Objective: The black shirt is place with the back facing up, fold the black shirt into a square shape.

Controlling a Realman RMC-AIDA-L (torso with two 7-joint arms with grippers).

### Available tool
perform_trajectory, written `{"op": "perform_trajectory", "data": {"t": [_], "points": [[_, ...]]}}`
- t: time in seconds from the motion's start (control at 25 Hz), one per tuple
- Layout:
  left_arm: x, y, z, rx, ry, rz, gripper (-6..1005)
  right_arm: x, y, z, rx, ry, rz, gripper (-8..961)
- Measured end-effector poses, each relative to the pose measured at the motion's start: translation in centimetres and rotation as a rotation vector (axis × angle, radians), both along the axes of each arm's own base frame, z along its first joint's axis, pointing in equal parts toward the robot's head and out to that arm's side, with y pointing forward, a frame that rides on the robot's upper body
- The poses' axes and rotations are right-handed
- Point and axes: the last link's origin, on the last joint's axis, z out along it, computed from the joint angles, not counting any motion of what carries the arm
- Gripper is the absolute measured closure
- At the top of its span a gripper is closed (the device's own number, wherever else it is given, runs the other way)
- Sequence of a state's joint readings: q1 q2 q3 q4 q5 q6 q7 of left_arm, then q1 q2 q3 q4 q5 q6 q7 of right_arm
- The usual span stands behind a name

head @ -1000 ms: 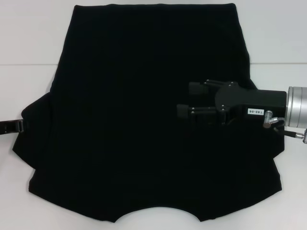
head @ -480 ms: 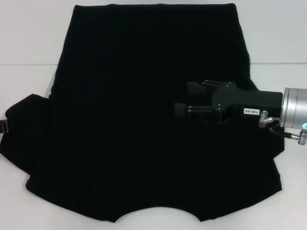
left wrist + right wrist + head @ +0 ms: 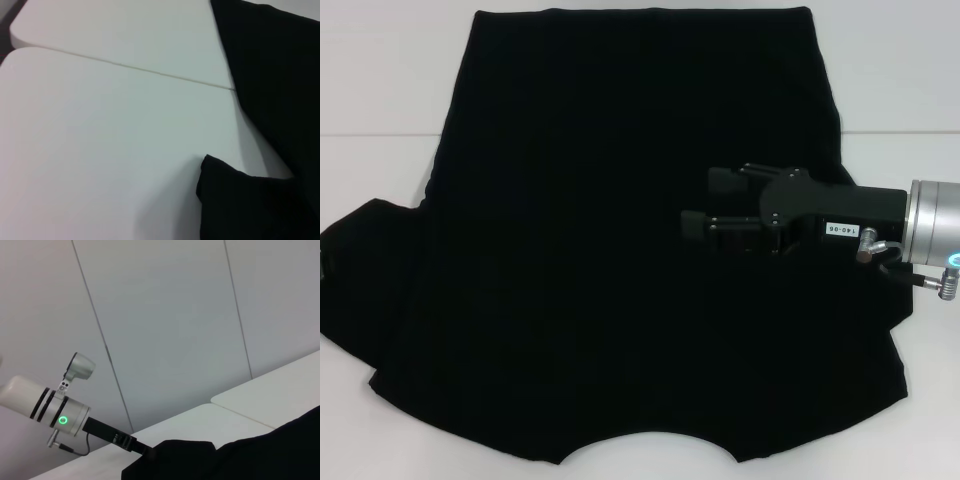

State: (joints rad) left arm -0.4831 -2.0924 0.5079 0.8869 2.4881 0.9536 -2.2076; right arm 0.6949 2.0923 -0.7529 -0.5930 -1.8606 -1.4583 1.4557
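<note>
black end effector (image 3: 698, 203), silver wrist cuff (image 3: 932, 225), white label (image 3: 841, 230)

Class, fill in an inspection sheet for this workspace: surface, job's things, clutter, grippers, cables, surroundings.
Surface: white table with a seam across it.
Job's things: large plain black soft-fabric shirt spread flat, no print visible.
Clutter: nothing seen.
Grippers: right gripper over the shirt's right half, open; left gripper at the shirt's left sleeve edge.
Cables: short cable at the right wrist.
Surroundings: pale panelled wall.
</note>
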Motion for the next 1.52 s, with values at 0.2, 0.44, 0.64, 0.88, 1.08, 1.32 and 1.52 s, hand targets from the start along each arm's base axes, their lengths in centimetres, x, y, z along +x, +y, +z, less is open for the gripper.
{"op": "perform_trajectory", "data": {"t": [0.2, 0.44, 0.64, 0.88, 1.08, 1.32, 1.52], "points": [[-0.2, -0.2, 0.5, 0.013, 0.008, 0.005, 989, 0.0, 0.0, 0.0, 0.001, -0.001, 0.000, 25], [-0.1, -0.6, 0.9, 0.008, -0.002, -0.002, 989, 0.0, 0.0, 0.0, 0.001, -0.001, 0.000, 25], [0.0, -0.9, 1.2, 0.003, -0.020, -0.005, 988, 0.0, 0.0, 0.0, 0.001, -0.001, 0.001, 25], [-0.1, -1.2, 1.2, -0.006, -0.032, -0.001, 988, 0.1, -0.1, -0.2, -0.001, -0.001, 0.003, 25], [-0.1, -1.5, 1.3, -0.012, -0.043, 0.002, 988, 0.1, -0.1, -0.2, 0.000, -0.001, 0.004, 25], [-0.1, -1.5, 1.3, -0.017, -0.048, -0.001, 987, 0.1, -0.1, -0.2, 0.000, 0.000, 0.003, 25], [0.6, -0.8, 1.2, -0.021, -0.050, -0.024, 987, 0.1, -0.1, -0.2, 0.001, 0.001, 0.003, 25]]}}
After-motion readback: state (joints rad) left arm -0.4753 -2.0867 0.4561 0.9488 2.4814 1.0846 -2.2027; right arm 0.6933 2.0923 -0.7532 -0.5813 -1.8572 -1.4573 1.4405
